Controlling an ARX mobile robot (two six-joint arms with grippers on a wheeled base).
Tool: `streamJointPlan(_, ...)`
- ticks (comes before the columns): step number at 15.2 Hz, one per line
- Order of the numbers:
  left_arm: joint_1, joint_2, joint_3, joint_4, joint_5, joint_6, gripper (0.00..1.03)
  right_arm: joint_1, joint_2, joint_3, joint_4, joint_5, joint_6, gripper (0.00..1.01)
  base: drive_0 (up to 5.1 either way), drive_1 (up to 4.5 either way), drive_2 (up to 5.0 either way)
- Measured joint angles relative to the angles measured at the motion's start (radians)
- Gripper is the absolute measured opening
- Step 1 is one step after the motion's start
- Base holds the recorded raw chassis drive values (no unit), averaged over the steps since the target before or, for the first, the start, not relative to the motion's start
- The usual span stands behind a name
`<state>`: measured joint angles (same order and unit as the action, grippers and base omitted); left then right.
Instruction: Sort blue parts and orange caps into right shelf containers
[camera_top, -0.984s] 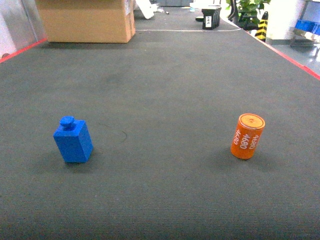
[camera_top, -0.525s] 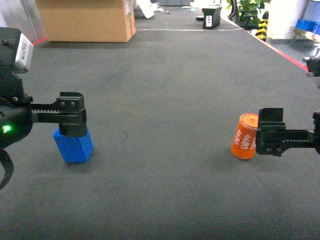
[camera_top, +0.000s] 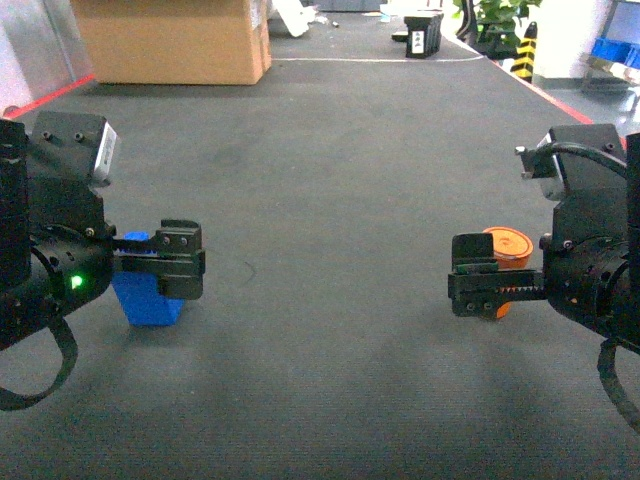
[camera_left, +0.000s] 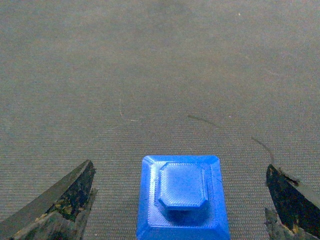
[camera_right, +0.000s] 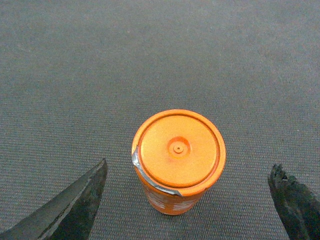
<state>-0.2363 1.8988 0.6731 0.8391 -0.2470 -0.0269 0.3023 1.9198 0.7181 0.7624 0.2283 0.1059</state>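
Note:
The blue part (camera_top: 146, 304), a square block with a knob on top, stands on the dark mat at the left. My left gripper (camera_top: 181, 262) hovers over it, open. In the left wrist view the part (camera_left: 182, 197) sits between the spread fingers (camera_left: 62, 202), touching neither. At the right stands the orange cap (camera_top: 506, 243), a short cylinder with white print. My right gripper (camera_top: 474, 277) is above it, open. The right wrist view shows the cap (camera_right: 178, 150) centred between the fingers (camera_right: 75, 207), apart from both. A blue container (camera_top: 612, 48) shows small on a shelf at the far right.
A large cardboard box (camera_top: 170, 40) stands at the back left. A black bin (camera_top: 422, 35) and a yellow-black post (camera_top: 524, 50) are at the back right. Red lines (camera_top: 585, 112) mark the mat's side edges.
Earlier on no arm was in the head view. Both arms have come in from the sides and moved inward, each gripper now over its object. The part and cap have not moved.

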Motion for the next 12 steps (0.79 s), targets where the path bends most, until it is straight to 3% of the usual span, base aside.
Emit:
streamJointPlan(9,0.001,0.101,0.056,-0.034,0.001,-0.019,0.98,0.0,0.09,0.062,-0.028,-0.001,0.06,0.98,0.0,0.0,0.0)
streamJointPlan(12,0.0,0.134,0.09,-0.06,0.0,-0.027,0.98,0.002,0.117,0.09,-0.037,-0.007,0.109,0.98,0.0,0.0,0.0)
